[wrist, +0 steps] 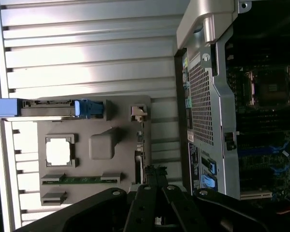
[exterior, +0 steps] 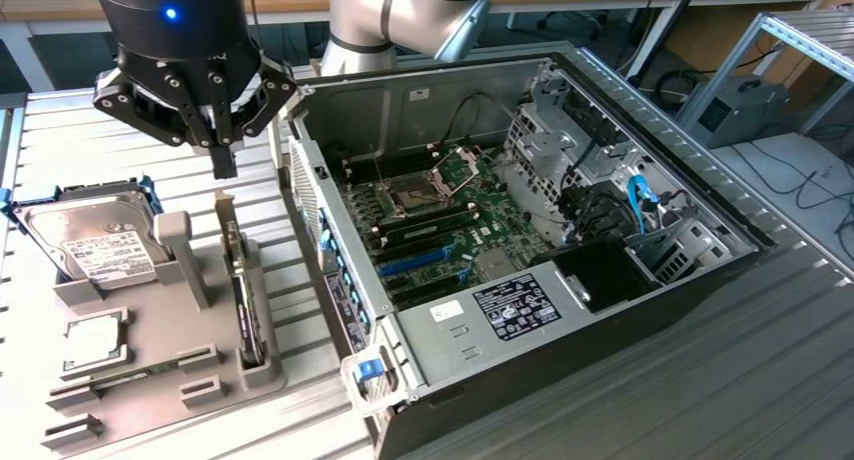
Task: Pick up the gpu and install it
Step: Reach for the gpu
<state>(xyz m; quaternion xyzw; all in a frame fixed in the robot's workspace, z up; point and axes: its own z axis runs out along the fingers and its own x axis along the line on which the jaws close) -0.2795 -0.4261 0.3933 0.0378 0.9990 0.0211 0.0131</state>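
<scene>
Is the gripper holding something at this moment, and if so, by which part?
Nothing is held. The gripper is shut on nothing and hangs apart from the gpu, which stands on edge in the gray holder.

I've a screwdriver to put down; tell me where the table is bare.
Bare: ribbed metal table at the exterior view's right of the open black computer case. Crowded: grey parts holder and tight strip between it and the case.

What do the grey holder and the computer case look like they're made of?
Holder: matte grey plastic by the look; dull, even surface, moulded blocks. Case: bare sheet metal, probably steel; grey sheen, punched vent holes, folded edges.
</scene>
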